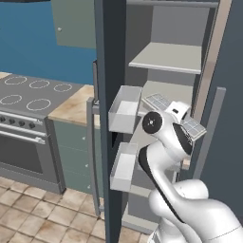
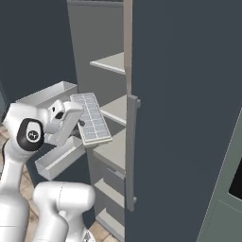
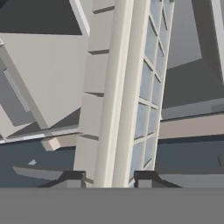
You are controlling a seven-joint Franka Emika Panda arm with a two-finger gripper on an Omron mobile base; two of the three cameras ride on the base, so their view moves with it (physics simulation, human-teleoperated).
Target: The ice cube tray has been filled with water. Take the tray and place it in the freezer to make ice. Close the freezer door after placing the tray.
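Standing open, the freezer (image 1: 166,57) shows its light grey shelves (image 2: 109,62), and the door (image 1: 110,57) is swung out toward the base with two white bins (image 1: 124,110) on its inner face. The twin door (image 2: 189,94) is shut beside it, its bar handle (image 2: 131,151) running down the edge.

The arm reaches up in front of the opening. At its end the gripper (image 3: 108,177) pinches the tray (image 2: 91,118) by one long rim, a dark tip on either side of that rim in the hand view. The tray is in the air, at the mouth of the freezer, just outside and a little above the middle shelf, and it touches nothing else that I can see. It is tilted (one end clearly higher than the other in the right base view).

Judged as a thing to handle: the tray looks stiff and thin-walled, light in itself but heavier with water in the cells, and that water would spill at any lean. The smooth rim is likely slippery, and a grip on one edge lets the far side sag or swing. Holding near the middle of a long side, as here, is probably the best balance. It would want levelling before it goes onto a shelf, then a flat, slow slide inward. The door remains to be shut afterwards.
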